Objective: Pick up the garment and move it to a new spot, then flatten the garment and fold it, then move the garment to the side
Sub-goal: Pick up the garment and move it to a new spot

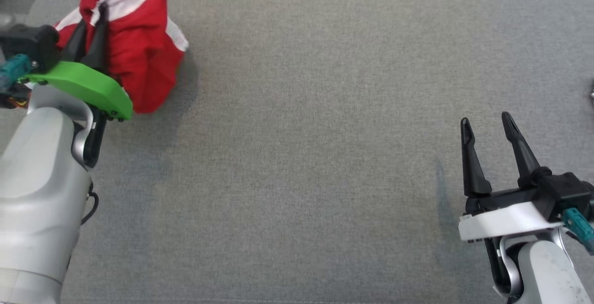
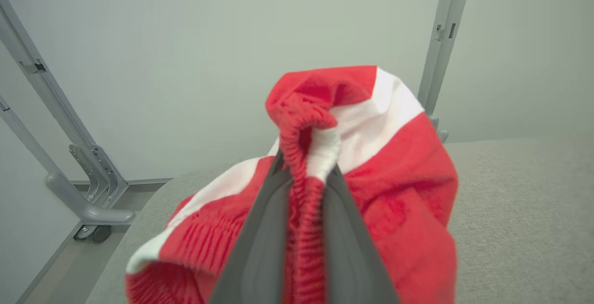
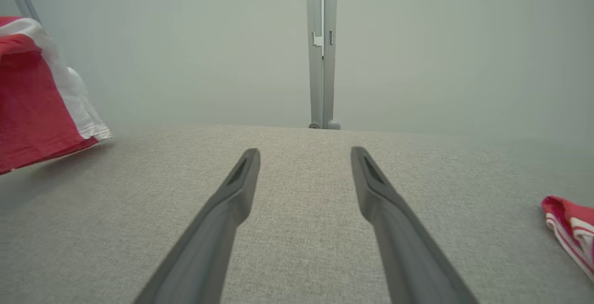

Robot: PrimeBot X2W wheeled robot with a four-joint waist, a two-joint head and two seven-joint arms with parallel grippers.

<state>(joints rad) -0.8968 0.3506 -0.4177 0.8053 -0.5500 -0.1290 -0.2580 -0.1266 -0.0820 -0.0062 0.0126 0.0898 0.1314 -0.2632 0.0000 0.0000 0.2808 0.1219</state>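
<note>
The garment is red with white stripes and hangs bunched at the far left of the grey table. My left gripper is shut on its ribbed elastic hem. In the left wrist view the two fingers pinch that hem, with the garment draped around them and my left gripper at its top fold. The lower folds hang clear of the table surface. My right gripper stands open at the lower right, nothing between its fingers. The garment also appears at the left edge of the right wrist view.
The grey fabric table stretches wide between the two arms. A second red and white striped cloth lies at the right edge of the right wrist view. A grey metal frame post stands behind the table's far edge, before a pale wall.
</note>
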